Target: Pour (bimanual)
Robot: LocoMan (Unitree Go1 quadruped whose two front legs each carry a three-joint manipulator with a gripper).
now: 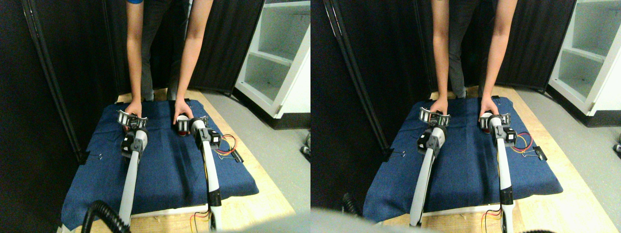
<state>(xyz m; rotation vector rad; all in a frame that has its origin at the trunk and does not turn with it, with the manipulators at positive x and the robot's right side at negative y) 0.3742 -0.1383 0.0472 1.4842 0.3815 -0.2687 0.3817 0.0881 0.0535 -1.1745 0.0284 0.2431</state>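
Reaching down, person's 2 hands (133,108) (181,110) by both end effectors (131,120) (193,124).

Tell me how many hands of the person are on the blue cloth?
2. One hand is left of center on the blue cloth, by the left end effector. The other hand is beside the right end effector.

Lighting dim and uneven: dark curtains (73,58) swallow detail, white shelf (279,53) brightest. Image soft, slightly grainy; verticals bow at edges.
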